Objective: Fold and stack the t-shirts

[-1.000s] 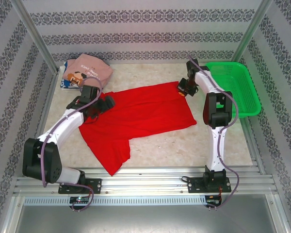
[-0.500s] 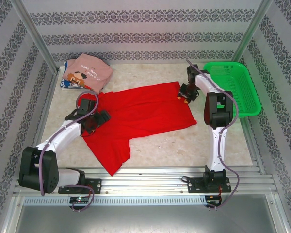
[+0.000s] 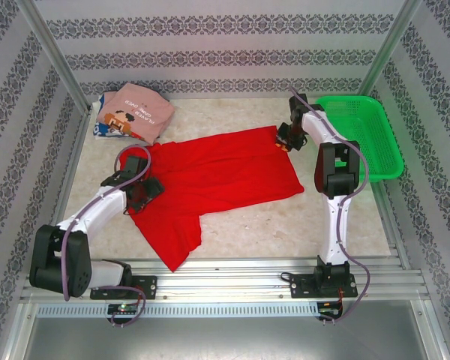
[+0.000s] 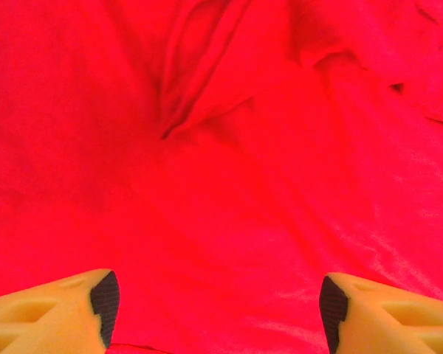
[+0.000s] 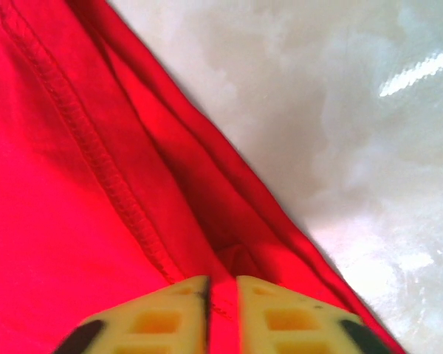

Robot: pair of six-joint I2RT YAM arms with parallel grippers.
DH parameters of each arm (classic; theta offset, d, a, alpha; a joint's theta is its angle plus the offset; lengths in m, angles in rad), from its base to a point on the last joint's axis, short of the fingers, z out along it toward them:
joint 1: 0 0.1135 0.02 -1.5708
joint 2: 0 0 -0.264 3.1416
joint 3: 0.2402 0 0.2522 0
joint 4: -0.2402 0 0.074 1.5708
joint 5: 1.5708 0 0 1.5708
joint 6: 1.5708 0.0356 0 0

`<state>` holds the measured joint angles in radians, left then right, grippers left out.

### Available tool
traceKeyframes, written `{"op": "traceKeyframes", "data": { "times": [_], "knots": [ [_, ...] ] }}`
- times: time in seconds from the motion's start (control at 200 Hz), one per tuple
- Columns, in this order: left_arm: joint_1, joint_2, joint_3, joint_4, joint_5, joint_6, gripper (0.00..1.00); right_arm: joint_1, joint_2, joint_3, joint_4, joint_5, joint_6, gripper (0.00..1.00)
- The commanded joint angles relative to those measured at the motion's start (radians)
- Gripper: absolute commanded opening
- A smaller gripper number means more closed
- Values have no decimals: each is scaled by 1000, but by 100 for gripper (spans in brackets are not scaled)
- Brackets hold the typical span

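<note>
Red t-shirt point(image 3: 217, 171): plain, creased, spread on our counter point(image 3: 285, 219); right pincer point(image 5: 221, 306) slightly open just over its hem, left pincer point(image 4: 215, 306) apart above.

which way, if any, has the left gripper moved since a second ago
Yes. The left gripper has pulled back toward the near edge, away from the pink shirt, over the red shirt.

The overhead view looks down from behind; both wrist views sit close over the red t-shirt point(image 3: 225, 169).
</note>
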<state>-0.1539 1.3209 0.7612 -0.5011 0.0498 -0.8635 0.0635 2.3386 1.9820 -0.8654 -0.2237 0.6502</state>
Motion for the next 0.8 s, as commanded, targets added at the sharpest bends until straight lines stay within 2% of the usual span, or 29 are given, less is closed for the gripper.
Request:
{"op": "traceKeyframes", "data": {
  "times": [0.0,0.11,0.34,0.465,0.505,0.555,0.584,0.654,0.794],
  "knots": [
    [19,35,-5,-98,-65,-47,70,10,30,25,-1,19,12,9],
    [25,60,5,-118,-93,-61,69,6,36,61,-12,29,3,0],
    [60,97,-2,-126,-112,-74,68,-13,6,45,-12,47,-9,0],
    [72,91,-22,-100,-110,-71,68,-16,-16,28,-17,14,-25,0],
    [77,91,-23,-100,-114,-73,69,-10,-32,12,-15,19,-35,8],
    [87,98,-25,-96,-114,-71,69,-4,-56,-17,-4,22,-43,24],
    [95,103,-22,-103,-115,-71,68,-1,-72,-38,11,7,-45,28],
    [103,95,-1,-117,-127,-62,68,10,-103,-77,50,-14,-61,29],
    [102,28,73,-148,-117,-32,69,48,-134,-87,17,-1,-92,30]
  ]
}}
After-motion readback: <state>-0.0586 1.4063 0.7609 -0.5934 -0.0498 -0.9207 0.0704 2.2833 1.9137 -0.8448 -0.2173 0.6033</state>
